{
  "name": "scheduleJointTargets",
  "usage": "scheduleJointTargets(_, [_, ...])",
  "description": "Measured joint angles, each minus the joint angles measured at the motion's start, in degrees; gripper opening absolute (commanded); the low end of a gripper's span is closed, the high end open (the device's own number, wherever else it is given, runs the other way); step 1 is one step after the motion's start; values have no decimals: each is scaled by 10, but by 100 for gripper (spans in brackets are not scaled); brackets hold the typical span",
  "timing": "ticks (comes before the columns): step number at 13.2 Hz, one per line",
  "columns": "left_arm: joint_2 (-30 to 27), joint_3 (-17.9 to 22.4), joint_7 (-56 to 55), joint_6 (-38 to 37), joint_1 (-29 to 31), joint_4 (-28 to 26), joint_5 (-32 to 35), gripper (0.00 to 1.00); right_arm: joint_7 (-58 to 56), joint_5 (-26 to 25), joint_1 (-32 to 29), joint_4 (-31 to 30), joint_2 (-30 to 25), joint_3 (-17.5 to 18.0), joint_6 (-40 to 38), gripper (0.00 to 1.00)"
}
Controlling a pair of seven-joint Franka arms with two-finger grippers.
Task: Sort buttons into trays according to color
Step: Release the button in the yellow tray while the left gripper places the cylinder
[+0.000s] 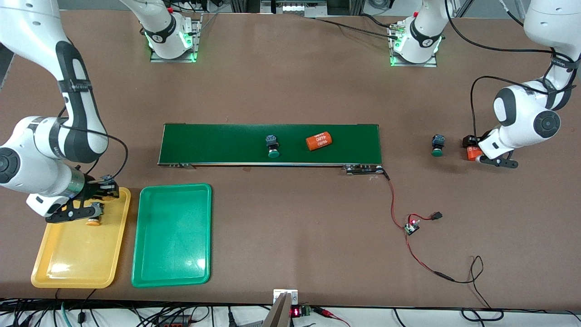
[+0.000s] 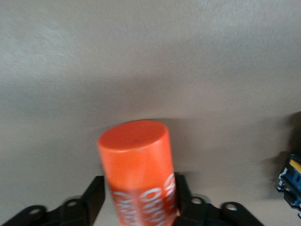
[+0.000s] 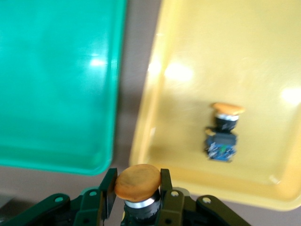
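Right gripper (image 3: 138, 188) clamping an orange-capped button (image 3: 138, 181) over yellow tray (image 1: 50, 268), right wrist view revealing second orange button (image 3: 223, 134) lying there, left gripper (image 2: 138, 197) closing on orange cylinder (image 2: 138, 169).

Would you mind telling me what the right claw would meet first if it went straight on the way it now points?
Probably the yellow tray. The right claw, shut on an orange-capped button, points down at the tray's edge nearest the green tray; depth is unclear, so rim or floor is uncertain. Another orange-capped button already lies inside.

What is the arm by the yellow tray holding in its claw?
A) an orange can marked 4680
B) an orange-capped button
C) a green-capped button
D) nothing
B: the right gripper, over the yellow tray, is shut on an orange-capped button.
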Motion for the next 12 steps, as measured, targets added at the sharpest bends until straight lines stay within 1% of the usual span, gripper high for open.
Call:
scheduleJointTargets(2, [-1, -8, 1, -12, 0, 5, 0, 24, -4, -2, -6, 2, 21, -2, 40, 10])
scheduleJointTargets(3, [-4, -19, 1, -42, 0, 18, 0, 25, -5, -3, -7, 3, 30, -3, 60, 10])
scheduleJointTargets(4, [-10, -34, 1, -97, 0, 41, 0, 25, -7, -4, -7, 4, 38, -4, 78, 10])
scheduleJointTargets(5, [-17, -50, 0, -167, -1, 76, 0, 25, -13, -4, -9, 5, 45, -6, 96, 14])
scheduleJointTargets(6, [-24, -66, 1, -235, -1, 116, 0, 25, -21, -4, -12, 6, 52, -6, 113, 22])
scheduleJointTargets(7, [-30, -85, 1, -293, -1, 153, 0, 25, -28, -4, -14, 7, 59, -7, 126, 39])
scheduleJointTargets(8, [-36, -109, 1, -339, -2, 182, 0, 27, -31, -5, -16, 7, 64, -8, 134, 46])
scheduleJointTargets(9, [-41, -136, 2, -373, -2, 202, -1, 26, -32, -7, -16, 7, 68, -10, 140, 73])
scheduleJointTargets(10, [-43, -169, 2, -397, -2, 216, -1, 24, -32, -8, -16, 8, 69, -10, 141, 100])
scheduleJointTargets(12, [-43, -248, 3, -425, -3, 227, -3, 21, -32, -9, -16, 8, 69, -10, 142, 100])
